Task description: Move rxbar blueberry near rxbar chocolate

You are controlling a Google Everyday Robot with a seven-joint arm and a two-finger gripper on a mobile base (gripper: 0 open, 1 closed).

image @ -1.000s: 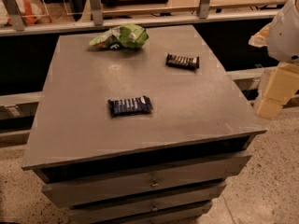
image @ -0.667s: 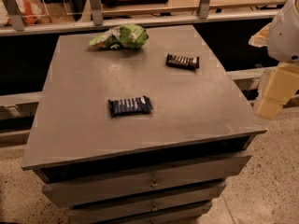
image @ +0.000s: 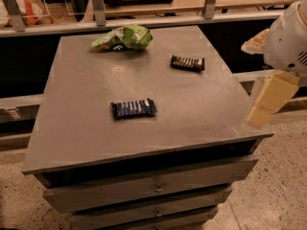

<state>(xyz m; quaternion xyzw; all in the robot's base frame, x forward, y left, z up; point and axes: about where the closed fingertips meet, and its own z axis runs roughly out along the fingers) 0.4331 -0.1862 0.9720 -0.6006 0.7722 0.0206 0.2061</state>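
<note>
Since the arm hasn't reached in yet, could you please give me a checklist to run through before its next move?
1. The rxbar blueberry lies flat and uncovered, front-middle of the cabinet top: ok.
2. The rxbar chocolate is visible back right, nothing on it: ok.
3. The green chip bag sits at the back, apart from both bars: ok.
4. The gripper hangs by the right front corner, touching neither bar: ok.
5. Bars near each other: not ok, well apart.

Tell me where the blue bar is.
In the camera view, the rxbar blueberry lies flat near the middle of the table, left of and in front of the rxbar chocolate. The tool hangs beside the table's right edge.
</note>
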